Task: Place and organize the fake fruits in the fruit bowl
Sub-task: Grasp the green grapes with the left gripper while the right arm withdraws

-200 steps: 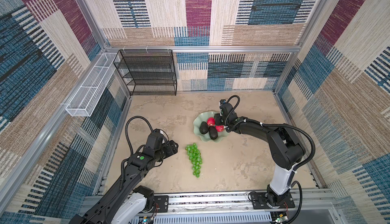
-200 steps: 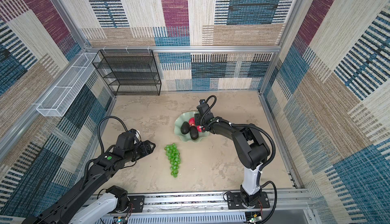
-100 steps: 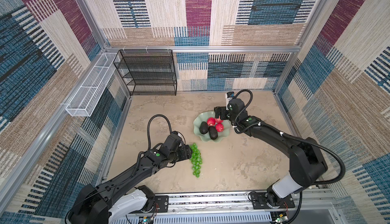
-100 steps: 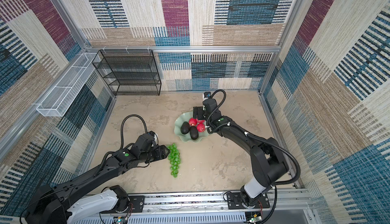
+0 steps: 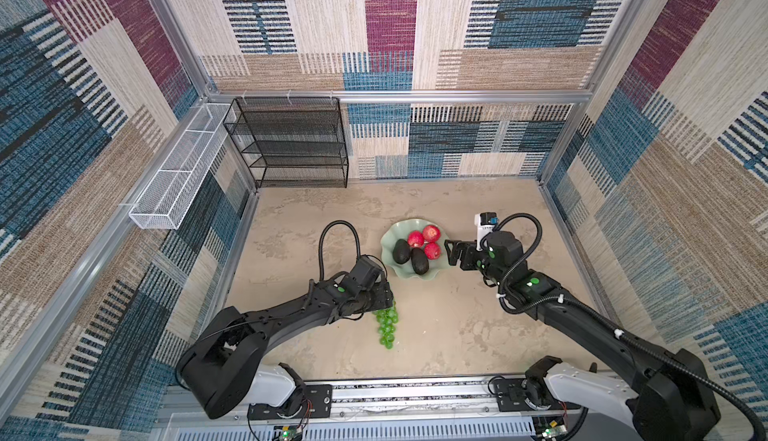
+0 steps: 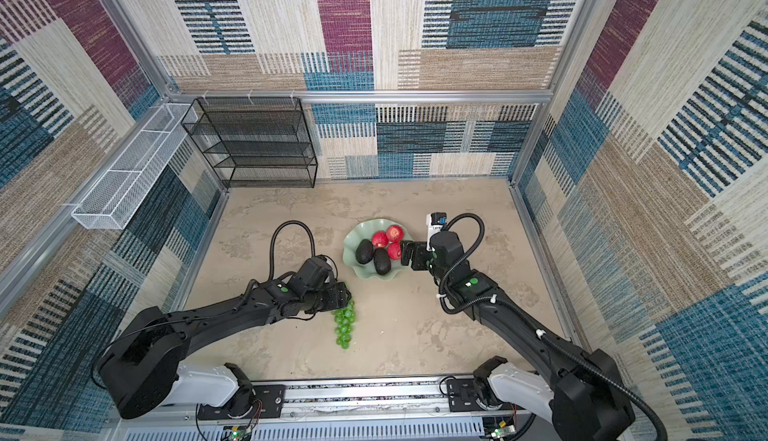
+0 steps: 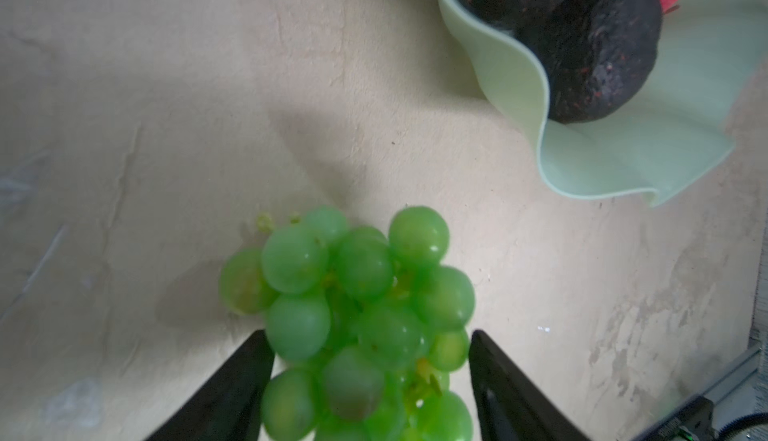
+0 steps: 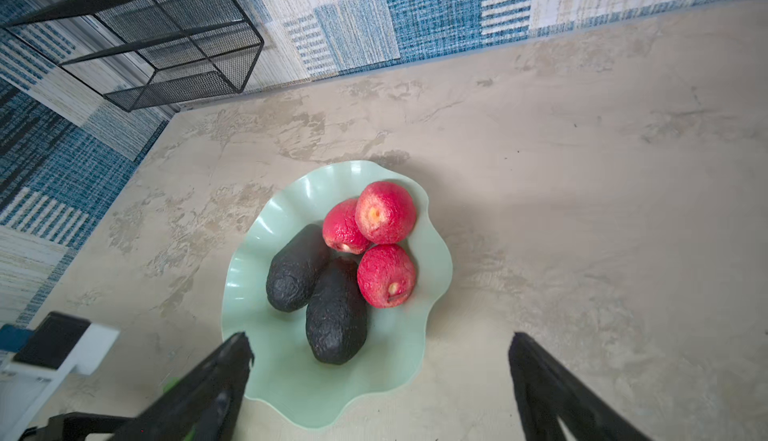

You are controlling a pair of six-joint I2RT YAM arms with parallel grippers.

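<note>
R end effector [image 5: 453,254] backed off bowl [image 8: 291,385], wide open, empty, L end effector [image 7: 368,335] open astride grapes [image 7: 361,268]

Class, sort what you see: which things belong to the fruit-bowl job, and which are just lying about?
Belong to the job: apples, avocados, grapes, bowl.
Just lying about: black wire shelf, white wire basket.

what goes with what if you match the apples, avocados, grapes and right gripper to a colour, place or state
1 apples
2 avocados
3 grapes
4 right gripper

a dark, side by side in the bowl
b open, beside the bowl's rim
c red, clustered in the bowl
d green, on the table

Pairs: 1-c, 2-a, 3-d, 4-b
</note>
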